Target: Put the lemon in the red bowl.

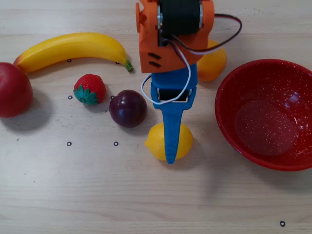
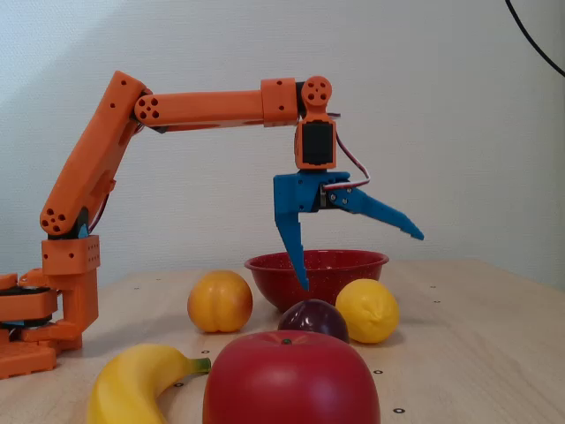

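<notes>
The lemon (image 1: 157,142) looks like a hollow, moulded plastic fruit, so it is probably light and stiff, with a smooth, slightly glossy skin that may slip or roll under hard plastic fingers; it does not look fragile. The safest hold is likely across its short axis at the widest part, with one finger on each side, well away from the tapering end with the small nub, where the gripper could squeeze it out. It is bright yellow and oval, and in the overhead view its pointed end faces about 9 o'clock. In that view it lies on the pale wooden desk (image 1: 97,195) just below centre, with the plum (image 1: 127,107) near it at about 10 o'clock and the red bowl (image 1: 265,114) well apart at about 3 o'clock; the bowl is glossy, white-speckled and empty. The gripper (image 2: 362,256) hangs above the lemon with its fingers spread wide apart and holds nothing: in the fixed view one blue finger points down toward the bowl's rim line and the other juts out toward 4 o'clock, both clear of the fruit. From overhead the long blue finger crosses the lemon's middle, hiding part of it. A rounder orange-yellow fruit (image 1: 213,61), a banana (image 1: 73,48), a strawberry (image 1: 89,89) and a dark-red apple (image 1: 13,90) also lie on the desk, none of them touching the lemon.
</notes>
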Action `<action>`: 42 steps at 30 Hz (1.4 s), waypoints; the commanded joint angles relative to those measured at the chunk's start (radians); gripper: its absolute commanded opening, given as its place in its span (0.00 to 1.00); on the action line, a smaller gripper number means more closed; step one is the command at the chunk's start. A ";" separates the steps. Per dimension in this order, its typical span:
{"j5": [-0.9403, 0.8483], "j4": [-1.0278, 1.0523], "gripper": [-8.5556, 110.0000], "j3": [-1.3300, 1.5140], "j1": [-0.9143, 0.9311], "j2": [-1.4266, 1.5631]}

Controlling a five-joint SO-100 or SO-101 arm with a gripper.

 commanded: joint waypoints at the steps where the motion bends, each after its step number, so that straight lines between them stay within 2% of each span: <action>1: -0.031 -0.015 0.61 -0.106 0.018 0.025; 42: -0.037 -0.075 0.61 -0.351 0.031 -0.321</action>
